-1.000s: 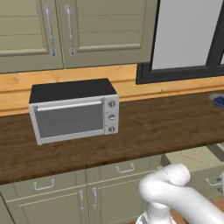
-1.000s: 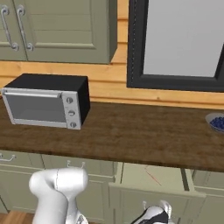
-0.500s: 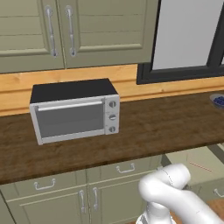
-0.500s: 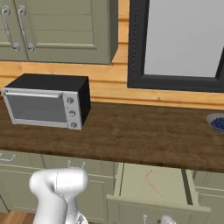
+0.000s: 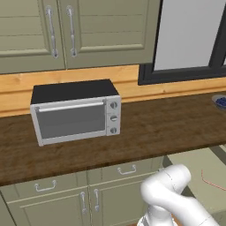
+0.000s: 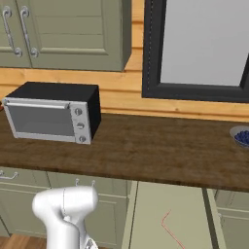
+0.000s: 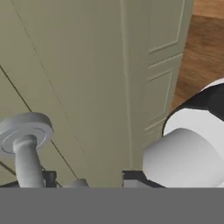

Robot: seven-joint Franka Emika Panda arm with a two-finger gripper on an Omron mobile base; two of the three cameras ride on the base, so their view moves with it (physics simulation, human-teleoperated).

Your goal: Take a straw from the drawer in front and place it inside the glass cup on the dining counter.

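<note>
The drawer (image 6: 170, 219) under the dark worktop stands pulled far out; it is also at the lower right of the left base view (image 5: 198, 172). On its pale floor lies the straw (image 6: 168, 224), a thin reddish line, seen again as the straw (image 5: 213, 181). In the hand view my gripper (image 7: 89, 178) sits very close to the olive drawer front (image 7: 87, 78), its two dark tips apart. A silver handle mount (image 7: 24, 133) stands just left of the left tip. The glass cup and the dining counter are out of view.
A silver toaster oven (image 5: 75, 111) sits at the left of the dark wood worktop (image 5: 154, 128). A bowl with blue contents (image 6: 241, 136) rests at its right end. Green cabinet doors with handles (image 5: 88, 201) lie left of the drawer. My white arm (image 5: 170, 194) rises beside it.
The drawer has slid much farther out, baring its floor and the straw. The hand has sunk below the right base view, and the jaws have widened a little.
</note>
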